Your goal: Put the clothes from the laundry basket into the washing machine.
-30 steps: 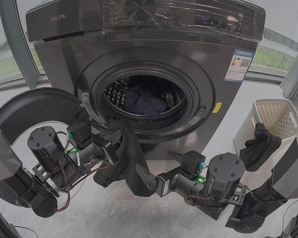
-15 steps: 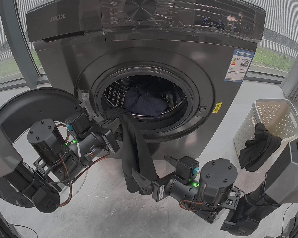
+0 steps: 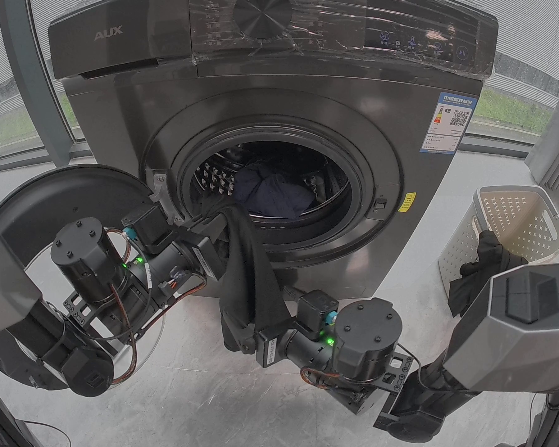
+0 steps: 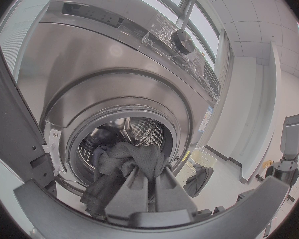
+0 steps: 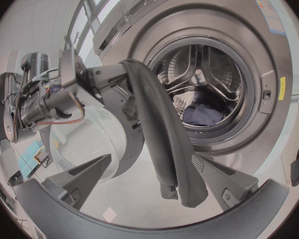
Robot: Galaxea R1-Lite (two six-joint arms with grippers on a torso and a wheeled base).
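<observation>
1. At lower centre of the head view, the hanging cloth hides the right hand's tips. The wrist view shows its fingers apart either side of the cloth.
2. The black garment, long and limp, hangs centre-left from the left hand, which is clamped on its top at the washing machine's mouth.
3. The right hand has slid left to the garment's tail, and the left hand has risen.

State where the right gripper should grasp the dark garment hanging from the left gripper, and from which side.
The lower hanging tail of the dark garment, from the front, away from the washing machine. It drapes narrow from the left gripper, its tail inside the open right gripper.
</observation>
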